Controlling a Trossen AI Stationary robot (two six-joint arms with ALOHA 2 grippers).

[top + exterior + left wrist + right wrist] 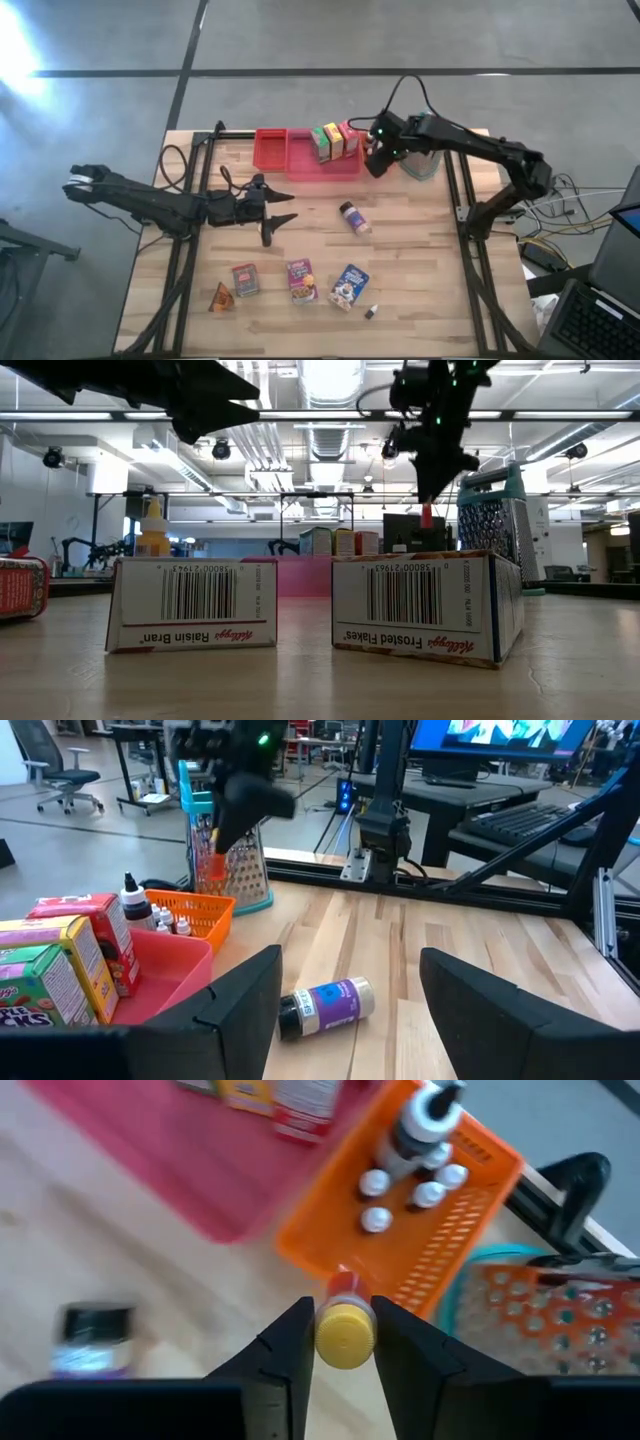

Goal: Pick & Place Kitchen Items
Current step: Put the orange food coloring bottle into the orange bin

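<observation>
A yellow-capped bottle [345, 1330] is clamped in the right gripper [343, 1342] above the orange basket [430, 1230]; released early, it could be dropped onto the basket's edge and tipped out. The left gripper [345, 985] is held apart, empty.

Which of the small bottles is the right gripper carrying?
The yellow-capped red bottle, pinched between the right gripper fingers above the orange basket. The white-capped bottles stand inside that basket; the purple-labelled jar lies on the table.

My right gripper [345, 1342] holds a small bottle [346, 1330] over the basket [440, 1230], beside the tray [300, 158]. Boxes [334, 141] stand in the tray. A jar [354, 218] lies mid-table.
</observation>
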